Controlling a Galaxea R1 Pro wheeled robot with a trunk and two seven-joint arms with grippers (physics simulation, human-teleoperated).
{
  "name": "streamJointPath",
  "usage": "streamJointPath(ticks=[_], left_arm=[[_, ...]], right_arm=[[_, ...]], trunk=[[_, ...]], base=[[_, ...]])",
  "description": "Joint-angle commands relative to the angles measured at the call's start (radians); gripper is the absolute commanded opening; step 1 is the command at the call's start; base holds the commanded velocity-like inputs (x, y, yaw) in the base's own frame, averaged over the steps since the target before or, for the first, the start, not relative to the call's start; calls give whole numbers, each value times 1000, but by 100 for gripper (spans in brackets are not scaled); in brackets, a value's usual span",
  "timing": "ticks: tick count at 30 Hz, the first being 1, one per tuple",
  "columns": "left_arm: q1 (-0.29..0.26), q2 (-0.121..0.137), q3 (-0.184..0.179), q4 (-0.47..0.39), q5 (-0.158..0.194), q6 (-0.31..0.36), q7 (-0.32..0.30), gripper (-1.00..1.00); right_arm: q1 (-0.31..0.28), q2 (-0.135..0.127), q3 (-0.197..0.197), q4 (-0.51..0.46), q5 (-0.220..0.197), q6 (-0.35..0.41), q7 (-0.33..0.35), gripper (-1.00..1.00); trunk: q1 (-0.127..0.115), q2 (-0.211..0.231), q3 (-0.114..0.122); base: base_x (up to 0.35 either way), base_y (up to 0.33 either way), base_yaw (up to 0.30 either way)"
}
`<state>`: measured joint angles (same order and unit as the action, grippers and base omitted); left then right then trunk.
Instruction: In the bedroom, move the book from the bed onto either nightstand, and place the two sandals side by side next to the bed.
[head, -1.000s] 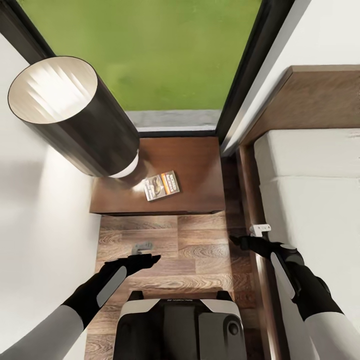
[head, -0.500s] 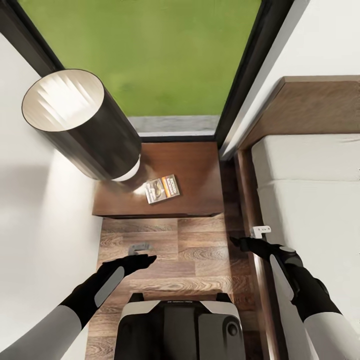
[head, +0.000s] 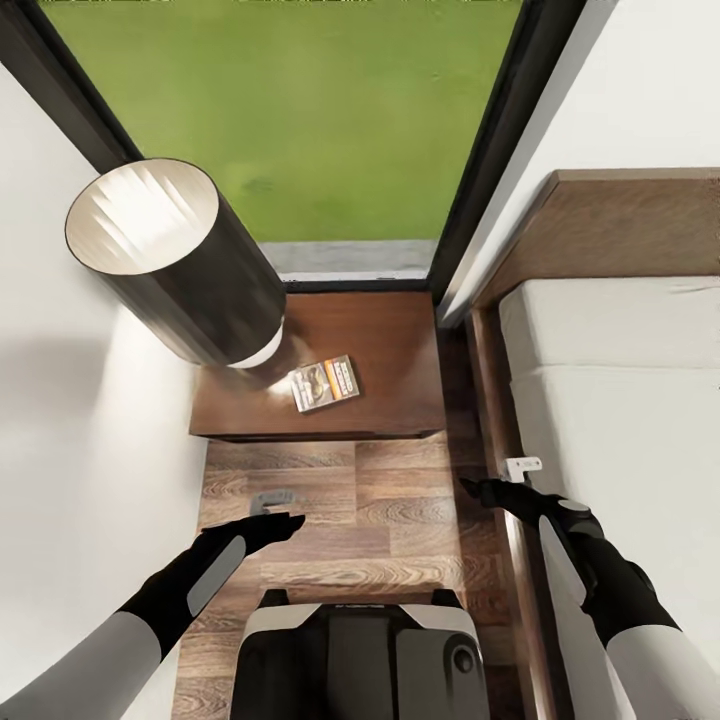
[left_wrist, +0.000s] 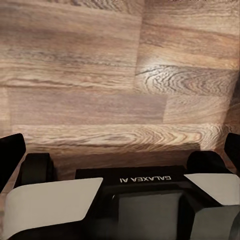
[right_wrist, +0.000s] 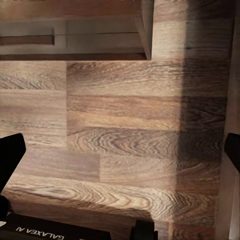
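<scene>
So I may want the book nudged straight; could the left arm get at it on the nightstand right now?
Probably yes: the book lies uncovered near the nightstand's front edge, bare floor between it and the left gripper, though the lamp stands close.

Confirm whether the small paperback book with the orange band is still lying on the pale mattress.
No, the small paperback book with the orange band lies on the reddish-brown wooden nightstand, beside the dark cylindrical lamp.

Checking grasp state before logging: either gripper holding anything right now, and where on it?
Nothing held. Left gripper and right gripper hang open over the wood-plank floor. The small orange-banded paperback book lies on the reddish-brown nightstand.
</scene>
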<state>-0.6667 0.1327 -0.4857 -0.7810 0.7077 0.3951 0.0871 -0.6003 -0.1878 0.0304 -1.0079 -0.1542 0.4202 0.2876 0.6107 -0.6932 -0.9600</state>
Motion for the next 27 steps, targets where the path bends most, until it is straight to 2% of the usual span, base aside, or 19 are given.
streamJointPath(ticks=[1,27], left_arm=[[-1,1,-5,-1,10,1,9,100],[-1,-4,-5,5,9,-5,10,100]], right_arm=[[0,-1,2,0,-10,5,-2,100],[0,-1,2,4,-7,2,2,100]], trunk=[[-4,6,3],[-103,188,95]], base=[[0,0,0],[0,0,0]])
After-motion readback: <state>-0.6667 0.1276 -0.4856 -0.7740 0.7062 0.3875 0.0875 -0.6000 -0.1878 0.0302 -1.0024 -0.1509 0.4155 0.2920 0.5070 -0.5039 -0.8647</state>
